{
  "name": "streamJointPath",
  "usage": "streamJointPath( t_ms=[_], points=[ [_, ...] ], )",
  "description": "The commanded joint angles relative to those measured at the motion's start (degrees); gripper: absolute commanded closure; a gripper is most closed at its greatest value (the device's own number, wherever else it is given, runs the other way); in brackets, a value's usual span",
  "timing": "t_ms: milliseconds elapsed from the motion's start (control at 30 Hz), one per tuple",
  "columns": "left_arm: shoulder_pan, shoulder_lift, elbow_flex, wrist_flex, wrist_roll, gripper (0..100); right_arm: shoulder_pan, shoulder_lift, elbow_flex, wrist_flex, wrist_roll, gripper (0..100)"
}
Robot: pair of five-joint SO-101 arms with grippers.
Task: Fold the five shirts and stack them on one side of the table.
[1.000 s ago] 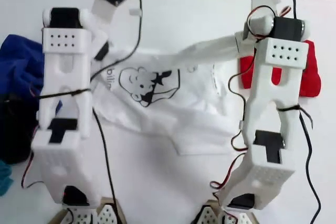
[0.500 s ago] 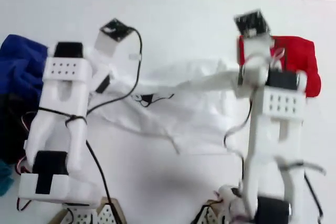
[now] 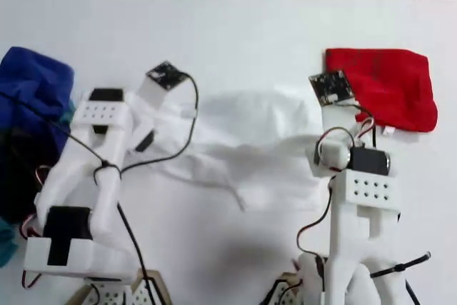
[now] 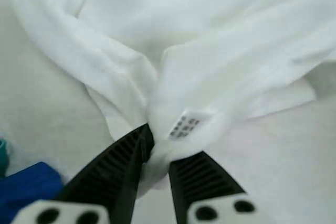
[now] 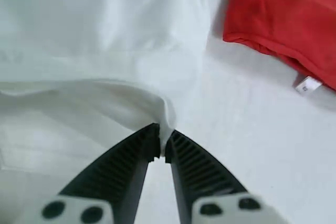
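Note:
A white shirt (image 3: pixel 250 144) lies folded over itself across the middle of the table, between the two arms. My left gripper (image 4: pixel 158 153) is shut on a bunched corner of the white shirt (image 4: pixel 210 51), at the cloth's left end in the high view. My right gripper (image 5: pixel 161 142) is shut on a thin edge of the white shirt (image 5: pixel 94 35) at its right end. A folded red shirt (image 3: pixel 382 87) lies flat at the right of the table, and the red shirt (image 5: pixel 283 14) sits just beyond my right gripper with a small white tag showing.
A heap of blue and dark clothes (image 3: pixel 28 119) sits at the table's left edge, and a blue piece (image 4: pixel 26 187) shows beside my left gripper. Bare white table (image 3: pixel 228 26) stretches along the far side. Black cables hang from both arms.
Both arms have pulled back toward the near edge, dragging the shirt's far edge over. The printed picture is now covered by the fold. The red shirt is uncovered as the right arm left it.

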Motion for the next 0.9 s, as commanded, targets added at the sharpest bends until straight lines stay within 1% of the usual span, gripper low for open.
streamJointPath(
  t_ms=[0,133,200,333,400,567,733,867],
  points=[
    [0.09,-2.81,0.31,-0.70,-0.53,97,0.31,-2.33,-0.26,-0.92,0.35,97.8],
    [0.00,-2.81,0.31,-0.35,-0.88,97,0.48,-2.33,-0.26,-0.92,0.35,97.8],
    [-0.09,-2.81,0.22,-0.26,-2.90,96,0.48,-2.33,-0.26,-0.92,0.35,97.8],
    [-2.29,-2.81,-0.04,-0.18,-5.27,85,0.48,-2.33,-0.26,-0.66,0.35,97.8],
    [-4.04,-2.81,-0.04,-0.18,-7.21,82,0.48,-2.33,-0.26,-0.66,0.35,97.8],
    [-8.53,-2.73,0.40,-0.62,-11.34,83,0.48,-2.33,-0.26,-0.66,0.35,97.8],
    [-10.90,-2.81,-0.13,-0.79,-11.69,83,0.22,-2.33,-0.26,-0.66,0.35,97.8],
    [-13.01,-2.90,-0.22,-3.16,-12.75,83,0.48,-2.33,-0.26,-0.57,0.35,97.8]
  ],
)
